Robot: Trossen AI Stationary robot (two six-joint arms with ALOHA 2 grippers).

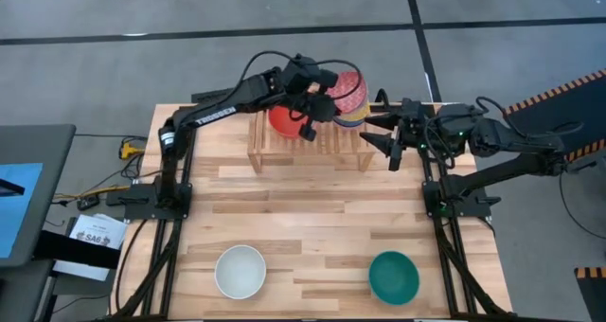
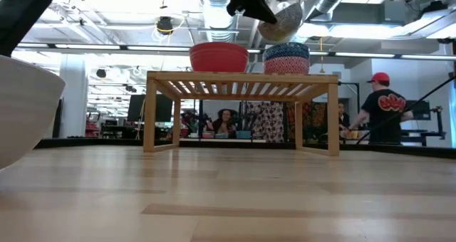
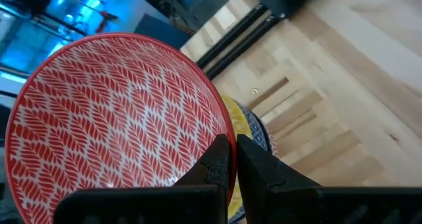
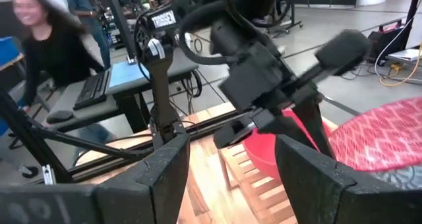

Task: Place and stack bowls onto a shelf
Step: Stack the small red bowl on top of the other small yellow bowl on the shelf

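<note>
My left gripper (image 1: 327, 93) reaches over the light-wood shelf (image 1: 308, 150) and is shut on the pink-red patterned bowl (image 1: 350, 87), which hangs tilted above a stack of bowls (image 2: 287, 59) on the shelf's right half. The stack shows a yellow rim (image 3: 241, 122) and a blue-and-white bowl (image 3: 260, 137). The plain red bowl (image 1: 282, 121) sits on the slats to the left of the stack. The white bowl (image 1: 240, 271) and the teal bowl (image 1: 393, 277) stand on the table near its near edge. My right gripper (image 1: 381, 133) hovers open just off the shelf's right end. My left gripper pinches the pink-red patterned bowl by its rim (image 3: 229, 143), one finger (image 3: 212, 165) inside the bowl and the other (image 3: 257, 168) outside. The bowl (image 2: 281, 21) is lifted clear and tilted, just above the stack.
The shelf stands at the table's far edge, between the two arm bases (image 1: 151, 197) (image 1: 459, 201). Bare plank tabletop (image 1: 312, 218) lies between the shelf and the two near bowls. People show in the room behind (image 2: 381, 107) (image 4: 46, 46).
</note>
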